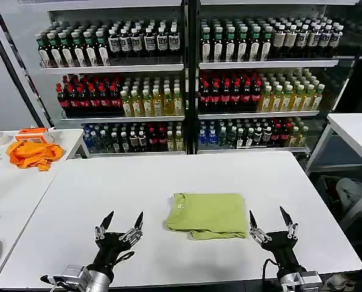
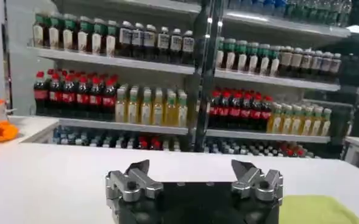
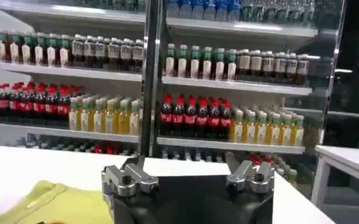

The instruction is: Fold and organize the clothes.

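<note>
**Folded T-shirt between two open grippers**

The yellow-green T-shirt (image 1: 207, 215) lies folded into a flat rectangle on the white table (image 1: 168, 182), a little right of centre and toward the near edge. Its long axis runs left to right. The far edge is straight; the near edge is uneven, with a fold of cloth poking out under it. Any print on it cannot be made out.

The left gripper (image 1: 120, 228) hovers over the table near its front edge, left of the shirt and apart from it, fingers spread wide, holding nothing. The right gripper (image 1: 271, 224) hovers just beside the shirt's near right corner, also spread wide and empty.

Behind the table stand glass-fronted shelves (image 1: 187, 67) packed with rows of bottles. On a side table (image 1: 10, 188) to the left lies an orange cloth (image 1: 33, 153). Another white table (image 1: 357, 131) is cut off at the right.

In the left wrist view the shirt (image 2: 316, 210) shows as a corner only; in the right wrist view a strip of it (image 3: 51, 204).
</note>
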`<action>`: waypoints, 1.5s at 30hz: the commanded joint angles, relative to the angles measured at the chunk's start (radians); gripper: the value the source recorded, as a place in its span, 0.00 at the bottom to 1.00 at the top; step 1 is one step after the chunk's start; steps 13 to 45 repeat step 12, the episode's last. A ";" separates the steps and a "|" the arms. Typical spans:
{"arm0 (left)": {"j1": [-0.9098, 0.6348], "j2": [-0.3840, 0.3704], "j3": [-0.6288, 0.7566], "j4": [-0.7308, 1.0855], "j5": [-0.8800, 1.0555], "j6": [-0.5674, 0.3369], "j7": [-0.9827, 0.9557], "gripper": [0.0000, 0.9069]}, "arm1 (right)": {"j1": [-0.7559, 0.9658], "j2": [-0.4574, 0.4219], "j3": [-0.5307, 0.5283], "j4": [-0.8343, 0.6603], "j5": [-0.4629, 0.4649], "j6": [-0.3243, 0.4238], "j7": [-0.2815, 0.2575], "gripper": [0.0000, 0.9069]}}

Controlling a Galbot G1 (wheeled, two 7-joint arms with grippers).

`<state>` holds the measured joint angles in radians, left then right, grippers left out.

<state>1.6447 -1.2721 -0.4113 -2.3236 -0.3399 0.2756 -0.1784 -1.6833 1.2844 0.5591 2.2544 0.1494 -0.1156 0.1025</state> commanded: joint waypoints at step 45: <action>-0.054 0.032 -0.044 0.033 0.028 -0.010 0.025 1.00 | -0.050 -0.001 -0.012 0.033 -0.065 0.098 0.070 1.00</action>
